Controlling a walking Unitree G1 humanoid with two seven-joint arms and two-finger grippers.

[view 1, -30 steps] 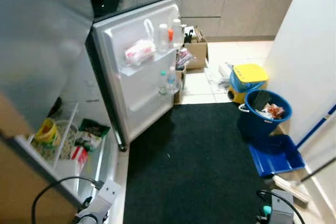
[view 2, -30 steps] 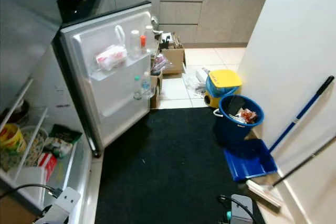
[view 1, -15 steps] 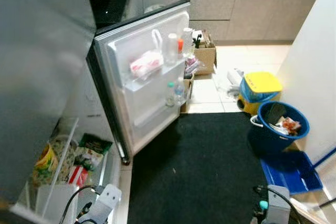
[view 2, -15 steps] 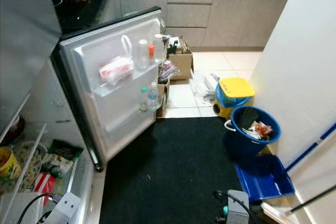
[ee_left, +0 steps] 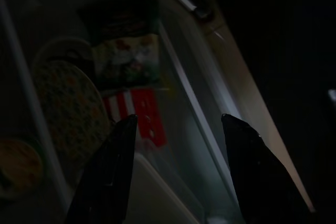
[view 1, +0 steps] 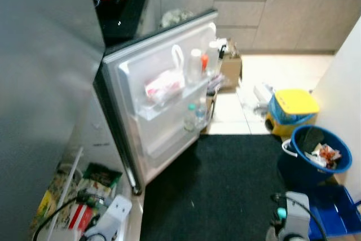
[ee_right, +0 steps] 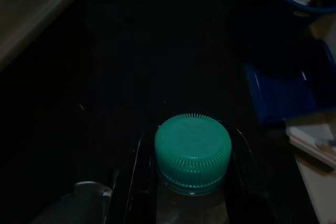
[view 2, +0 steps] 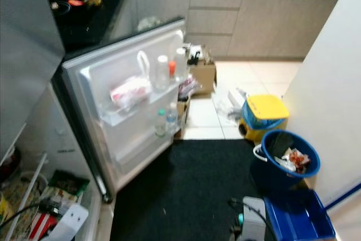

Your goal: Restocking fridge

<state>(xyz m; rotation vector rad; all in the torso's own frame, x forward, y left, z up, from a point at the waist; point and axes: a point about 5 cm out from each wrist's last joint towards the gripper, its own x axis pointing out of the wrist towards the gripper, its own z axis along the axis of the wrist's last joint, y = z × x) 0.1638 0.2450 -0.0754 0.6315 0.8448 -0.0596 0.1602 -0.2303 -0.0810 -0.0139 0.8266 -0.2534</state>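
Note:
The fridge door [view 1: 163, 105] stands wide open; its shelves hold a red-and-white packet [view 1: 164, 84], tall bottles [view 1: 196, 65] and small bottles [view 1: 194, 115]. Low on the left, the fridge interior [view 1: 84, 187] shows food packets. My left gripper [ee_left: 179, 124] is open, hanging over a red packet [ee_left: 142, 114] and a green packet [ee_left: 128, 56] in the bottom compartment. My right gripper [ee_right: 192, 140] is shut on a clear bottle with a green cap [ee_right: 192, 148], held low over the black mat; the cap [view 1: 280, 213] peeks out beside my right wrist.
A black mat [view 1: 225, 190] covers the floor before the fridge. To the right stand a blue bucket [view 1: 316, 153] with rubbish, a yellow-lidded box [view 1: 292, 108] and a blue dustpan [view 1: 341, 207]. A cardboard box [view 1: 230, 67] sits behind the door. A white wall [view 2: 338, 83] closes the right side.
The whole picture has slid right and down, so the camera has moved. The fridge's upper shelf is now lower in the view. Both arms stay low; nothing was grasped or let go.

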